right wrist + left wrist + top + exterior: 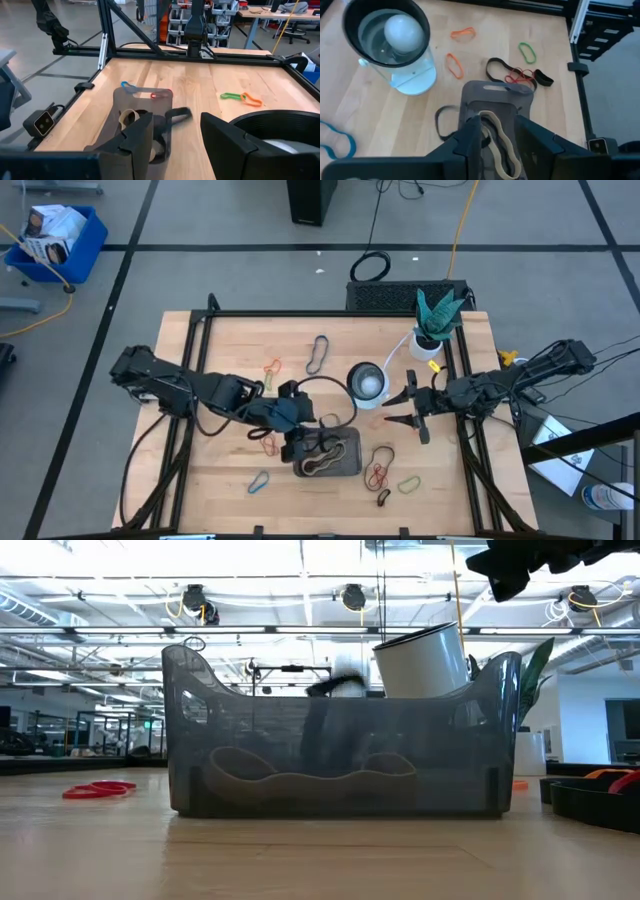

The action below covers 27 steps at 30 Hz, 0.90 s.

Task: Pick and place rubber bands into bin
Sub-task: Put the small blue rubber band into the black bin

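Observation:
The bin [345, 465] is a small dark grey tray near the table's middle, with a tan rubber band [496, 134] and dark bands lying in it. My left gripper [502, 150] hangs open just above the bin's left end [298, 435], nothing between its fingers. A black band [444, 121] is falling through the air over the bin's rim, partly outside. More rubber bands lie loose on the wood: orange [454, 65], green [527, 51], red [519, 76], blue [259, 482]. My right gripper [392, 408] stands open right of the bin, beside the cup, holding nothing.
A round white-and-silver cup [367, 383] stands just beyond the bin. A potted plant [432, 330] sits at the far right corner. Black frame rails [200, 340] run along the table's sides. Bare wood lies at the near left and far left.

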Available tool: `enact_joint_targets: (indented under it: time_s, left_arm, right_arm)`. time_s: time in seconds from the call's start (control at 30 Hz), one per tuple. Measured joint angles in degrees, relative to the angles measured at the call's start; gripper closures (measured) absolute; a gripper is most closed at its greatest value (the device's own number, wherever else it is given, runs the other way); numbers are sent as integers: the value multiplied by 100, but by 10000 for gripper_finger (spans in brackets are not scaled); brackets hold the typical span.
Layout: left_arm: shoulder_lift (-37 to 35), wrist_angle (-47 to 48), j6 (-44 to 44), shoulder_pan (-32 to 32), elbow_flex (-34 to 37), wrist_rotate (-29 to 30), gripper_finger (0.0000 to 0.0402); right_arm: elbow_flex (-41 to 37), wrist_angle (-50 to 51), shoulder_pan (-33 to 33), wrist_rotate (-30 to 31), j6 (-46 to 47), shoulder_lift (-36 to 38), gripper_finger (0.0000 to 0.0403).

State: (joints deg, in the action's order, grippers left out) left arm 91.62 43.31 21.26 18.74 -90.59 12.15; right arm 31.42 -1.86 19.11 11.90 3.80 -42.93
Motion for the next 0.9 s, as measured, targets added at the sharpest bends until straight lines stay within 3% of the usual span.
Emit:
enact_joint_targets:
  time_s: [0.3,0.43,0.6,0.8,0.9]
  left_arm:
    - [-636,18,83,208,-2,971,277]
    - [-932,33,133,523,0,1714,277]
    - [-1109,318,272,911,0,2074,277]
    - [-1141,1813,1669,1277,4,1933,277]
    - [-1120,1980,2369,1450,160,1874,277]
  right_arm:
    - [0,0,0,0,161,-1,241]
    - [0,0,0,0,157,-1,244]
    - [-2,0,0,0,154,-1,243]
    - [-2,0,-1,0,152,-1,243]
    - [-2,0,-1,7,152,-1,245]
